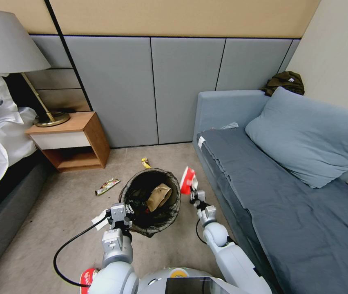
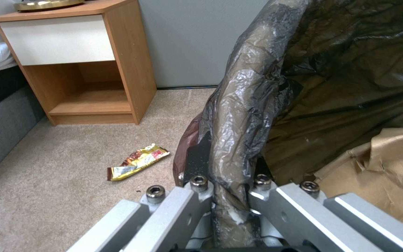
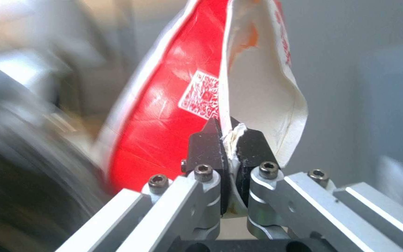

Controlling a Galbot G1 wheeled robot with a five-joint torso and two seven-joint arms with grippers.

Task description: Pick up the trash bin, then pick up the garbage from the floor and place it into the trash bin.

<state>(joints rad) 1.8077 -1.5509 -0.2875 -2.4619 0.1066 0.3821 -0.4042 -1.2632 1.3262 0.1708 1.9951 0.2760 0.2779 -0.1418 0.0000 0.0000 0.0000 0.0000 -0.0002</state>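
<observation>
**Bin held left, tub pinched right, ready to drop**

Litter on the carpet at far left: brown-gold wrapper [image 1: 107,186] near the nightstand [image 1: 70,141], white tissue [image 1: 99,219] just beside the left arm, yellow wrapper [image 1: 145,163] beyond the bin.

Left gripper [image 1: 121,213] is clamped on the near rim of the trash bin [image 1: 151,201], jaws closed over the black liner [image 2: 239,115] folded there. Bin hangs off the floor, tan paper bag [image 1: 159,196] already inside. Nearly empty bin, likely light, but the liner film is slick, so a rim grip could creep.

Right gripper [image 1: 193,194] sits just right of the bin rim, jaws pinched tight on the bottom edge of a red-and-white paper food tub, which stands upright above the fingers. Thin, floppy, near weightless; an edge pinch works, though it may cling to the pads on release.

Sofa [image 1: 288,192] at right.
</observation>
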